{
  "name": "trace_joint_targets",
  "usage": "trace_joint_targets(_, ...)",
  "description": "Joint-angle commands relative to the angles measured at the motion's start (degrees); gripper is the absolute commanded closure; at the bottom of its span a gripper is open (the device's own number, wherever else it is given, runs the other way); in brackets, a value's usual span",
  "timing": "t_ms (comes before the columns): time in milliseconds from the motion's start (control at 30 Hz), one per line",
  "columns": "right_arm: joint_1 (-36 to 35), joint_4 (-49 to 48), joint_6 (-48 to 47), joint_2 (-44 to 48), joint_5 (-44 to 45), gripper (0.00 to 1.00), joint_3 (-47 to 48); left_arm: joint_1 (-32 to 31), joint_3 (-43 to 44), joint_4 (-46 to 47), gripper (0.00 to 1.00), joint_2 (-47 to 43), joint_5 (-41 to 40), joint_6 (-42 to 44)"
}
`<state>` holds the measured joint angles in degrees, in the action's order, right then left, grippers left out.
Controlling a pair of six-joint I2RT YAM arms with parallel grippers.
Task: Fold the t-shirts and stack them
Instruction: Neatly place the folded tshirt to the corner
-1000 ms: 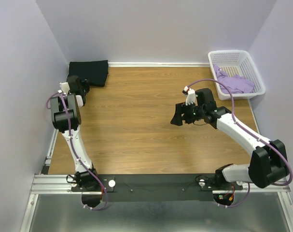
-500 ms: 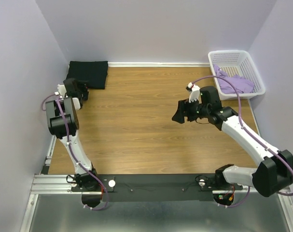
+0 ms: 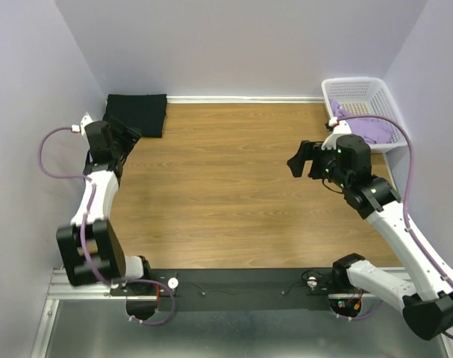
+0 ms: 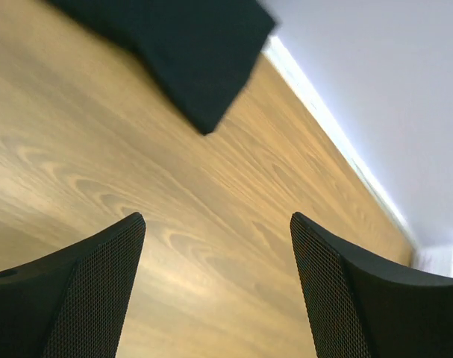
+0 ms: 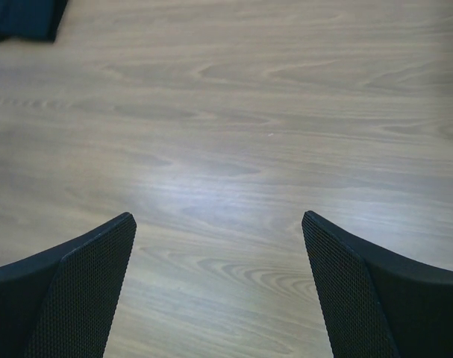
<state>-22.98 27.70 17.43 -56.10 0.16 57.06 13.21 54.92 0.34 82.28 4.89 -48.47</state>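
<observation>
The folded black t-shirt [image 3: 136,113] lies in the far-left corner of the wooden table [image 3: 226,194], just beyond the left gripper [image 4: 217,224], whose jaws are spread and empty. The lavender t-shirt [image 3: 369,128] sits in the white lattice basket [image 3: 353,88], beside the right gripper [image 5: 219,218], likewise spread and empty.

A white plastic lattice basket [image 3: 360,91] stands in the far right corner of a wood-grain surface [image 3: 226,186]. Pale walls [image 3: 241,45] close in the left, far and right sides. A white strip [image 3: 241,98] runs along the far edge and a metal rail [image 3: 69,280] along the near edge.
</observation>
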Motion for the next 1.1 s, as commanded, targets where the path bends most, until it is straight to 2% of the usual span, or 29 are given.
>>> trace_joint_targets(0, -0.22, 3.76, 1.73, 4.49, 13.36, 0.00, 1.57, -3.27, -1.57, -8.23, 0.14, -17.71, -2.42, 16.63)
trace_joint_targets(67, -0.40, 4.37, 1.47, 6.08, 18.09, 0.00, 1.22, -4.50, -0.34, -12.19, 0.13, -23.28, -2.25, 21.81)
trace_joint_targets(133, -0.22, 4.90, 1.55, 7.40, 20.65, 0.00, 0.95, -8.02, 1.33, -16.31, 0.14, -30.31, -2.60, 23.50)
trace_joint_targets(200, -0.22, 5.60, 1.03, 9.42, 23.12, 0.00, 0.51, -10.30, 4.21, -19.56, 0.13, -35.40, 1.33, 25.95)
trace_joint_targets(333, -0.31, 6.05, 1.03, 13.56, 25.67, 0.00, -0.98, -13.04, 9.68, -27.57, 0.14, -40.78, 1.00, 30.97)
trace_joint_targets(467, -0.22, 5.96, 2.52, 20.04, 28.22, 0.00, -3.18, -16.02, 8.02, -31.80, 0.13, -47.37, -4.44, 32.56)
trace_joint_targets(533, -0.22, 5.96, 2.52, 21.72, 29.27, 0.00, -4.49, -16.03, 2.76, -31.28, 0.13, -51.68, -9.78, 31.95)
trace_joint_targets(700, -0.22, 5.96, 3.49, 24.89, 34.28, 0.00, -6.87, -16.20, 1.34, -31.36, 0.11, -53.89, -11.12, 30.54)
trace_joint_targets(1067, -0.31, 5.96, 3.75, 28.06, 36.05, 0.00, -8.80, -16.46, 0.81, -30.05, 0.11, -52.13, -10.86, 30.36)
